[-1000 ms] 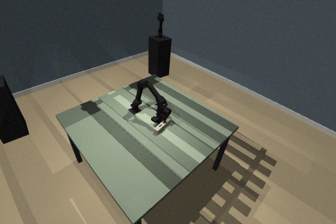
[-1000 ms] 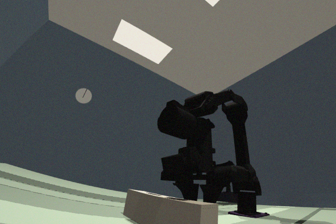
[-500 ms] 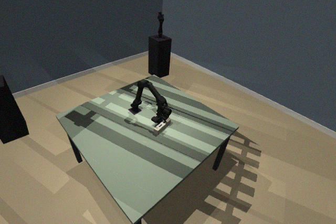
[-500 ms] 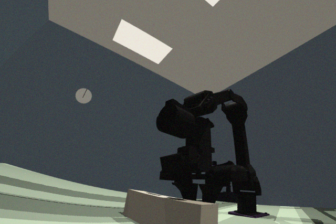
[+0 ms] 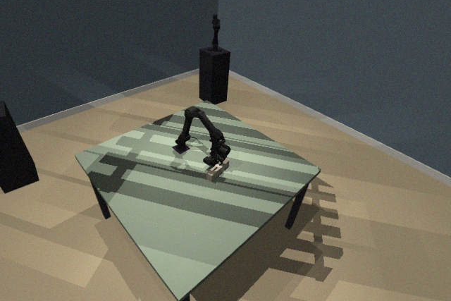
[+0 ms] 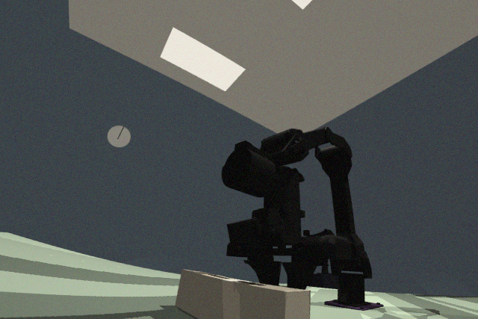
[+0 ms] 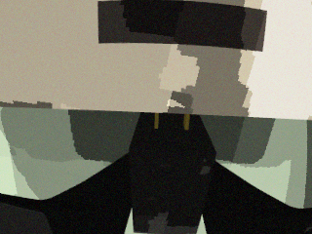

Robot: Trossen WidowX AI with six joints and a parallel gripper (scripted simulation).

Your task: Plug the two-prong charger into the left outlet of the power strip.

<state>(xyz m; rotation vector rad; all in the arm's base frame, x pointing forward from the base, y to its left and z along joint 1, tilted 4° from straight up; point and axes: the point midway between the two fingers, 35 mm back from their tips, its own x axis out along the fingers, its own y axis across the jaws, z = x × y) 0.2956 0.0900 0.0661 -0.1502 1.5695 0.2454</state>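
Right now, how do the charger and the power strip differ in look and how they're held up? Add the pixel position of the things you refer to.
The charger (image 7: 171,166) is black with two brass-coloured prongs, while the power strip (image 5: 217,170) (image 6: 258,299) (image 7: 58,68) is beige with a dark recessed-looking band. The charger is clamped in the gripper (image 7: 172,161); the power strip rests on the table (image 5: 175,247). The charger looks narrow and compact, the power strip a longer bar.

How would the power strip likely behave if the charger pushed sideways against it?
The power strip looks like a rigid block, so it would probably shift whole rather than bend. Its flat sides make rolling unlikely. No clamp shows around it, so it might slide on the table.
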